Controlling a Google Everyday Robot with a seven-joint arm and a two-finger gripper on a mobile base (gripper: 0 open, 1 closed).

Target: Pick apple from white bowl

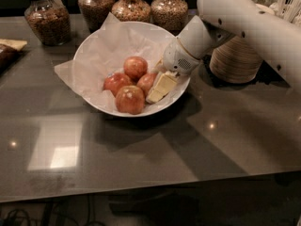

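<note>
**Pincer low in the white bowl, beside an apple**

Dark, glossy counter (pixel 225 145) across nearly the whole view, with pale patches of light reflected on the left. Coming down from the upper right, a thick white arm (pixel 244 18), angled toward the middle of the counter and ending over the right rim of the bowl. Wide, shallow white bowl (pixel 157 30) at centre, lined with crumpled white paper (pixel 99 55) that spills over its left edge. Behind the arm on the right, a striped beige container (pixel 235 60). Along the back edge, four glass jars (pixel 46 20) filled with brown contents. Inside the white bowl, four red-orange apples clustered together; rightmost of them, the apple (pixel 146 83), lying just beside the pincer. Cream-coloured pincer (pixel 160 89) down inside the bowl at its right side, tilted toward that apple; cannot tell whether spread or pressed together, nor whether touching the fruit.
</note>
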